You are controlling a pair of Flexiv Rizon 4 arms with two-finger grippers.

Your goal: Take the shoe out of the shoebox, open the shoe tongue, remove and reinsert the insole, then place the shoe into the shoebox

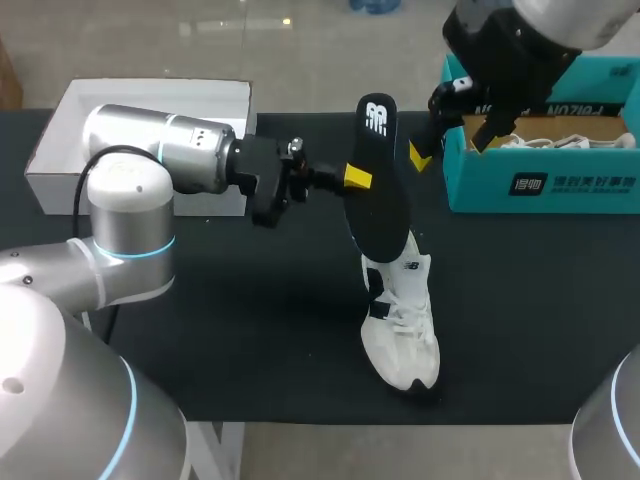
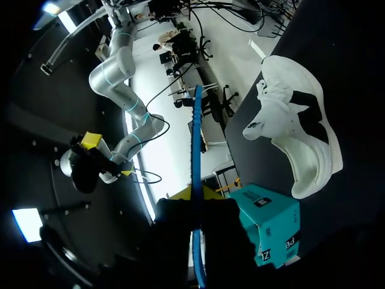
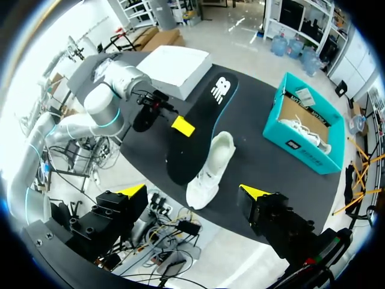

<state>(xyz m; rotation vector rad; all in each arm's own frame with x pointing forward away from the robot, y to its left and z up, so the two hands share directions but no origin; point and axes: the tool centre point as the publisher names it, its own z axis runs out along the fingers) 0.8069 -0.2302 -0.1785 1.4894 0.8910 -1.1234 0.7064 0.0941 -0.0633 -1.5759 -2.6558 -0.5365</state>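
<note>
A black insole [image 1: 378,170] is held level in the air, its near end well above the white shoe [image 1: 403,325]. My left gripper [image 1: 355,178] is shut on the insole's edge from the left. In the left wrist view the insole [image 2: 195,138] shows edge-on between that gripper's [image 2: 195,195] fingers, with the shoe [image 2: 295,126] ahead. The shoe rests on the black table. My right gripper [image 1: 428,150] hangs open to the right of the insole's far part, beside the teal shoebox [image 1: 540,190]. From the right wrist view, its open gripper [image 3: 194,191] is high above the shoe [image 3: 207,174] and the insole [image 3: 198,126].
The teal shoebox at the back right holds another white shoe [image 1: 560,143]. A white box lid [image 1: 60,130] lies at the back left, partly behind my left arm. The black table [image 1: 250,330] lies bare left of the shoe.
</note>
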